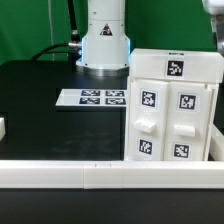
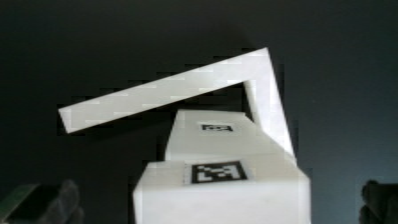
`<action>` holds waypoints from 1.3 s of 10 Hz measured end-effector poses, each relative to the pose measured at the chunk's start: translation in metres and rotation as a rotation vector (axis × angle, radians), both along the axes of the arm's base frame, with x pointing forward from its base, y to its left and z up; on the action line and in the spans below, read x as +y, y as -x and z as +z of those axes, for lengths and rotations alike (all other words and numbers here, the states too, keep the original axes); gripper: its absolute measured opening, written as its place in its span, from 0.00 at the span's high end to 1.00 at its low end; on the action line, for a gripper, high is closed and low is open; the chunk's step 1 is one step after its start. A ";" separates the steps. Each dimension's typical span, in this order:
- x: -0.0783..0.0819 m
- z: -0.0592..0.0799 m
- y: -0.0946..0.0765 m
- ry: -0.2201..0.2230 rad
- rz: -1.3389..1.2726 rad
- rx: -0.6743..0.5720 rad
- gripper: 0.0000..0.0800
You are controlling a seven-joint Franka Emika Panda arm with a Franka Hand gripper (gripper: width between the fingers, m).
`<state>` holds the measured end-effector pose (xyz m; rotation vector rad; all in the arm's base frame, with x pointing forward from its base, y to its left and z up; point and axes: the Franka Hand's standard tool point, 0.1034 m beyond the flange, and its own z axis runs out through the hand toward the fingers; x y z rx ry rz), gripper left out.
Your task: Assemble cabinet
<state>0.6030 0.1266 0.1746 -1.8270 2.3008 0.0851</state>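
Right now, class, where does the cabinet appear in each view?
Exterior view: the cabinet stands at the right, beside the marker board.
Wrist view: the cabinet fills the lower middle, seen close up.
Shared landmark: its black-and-white tags.

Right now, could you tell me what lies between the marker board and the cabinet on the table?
Nothing: in the exterior view the marker board's right end reaches the cabinet's left edge.
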 end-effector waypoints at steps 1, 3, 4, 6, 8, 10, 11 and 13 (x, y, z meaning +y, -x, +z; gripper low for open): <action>0.000 -0.001 0.000 0.000 0.001 0.002 0.00; 0.002 -0.003 0.003 0.025 0.199 0.000 0.00; 0.001 -0.009 0.003 0.036 0.304 -0.007 0.00; 0.002 -0.001 -0.004 0.044 0.493 -0.023 0.00; 0.003 -0.003 -0.003 0.055 0.601 -0.037 0.00; 0.002 -0.004 -0.003 0.068 0.732 -0.059 0.00; 0.000 -0.006 0.000 0.102 0.931 -0.068 0.00; -0.002 -0.004 -0.002 0.122 1.195 -0.114 0.00</action>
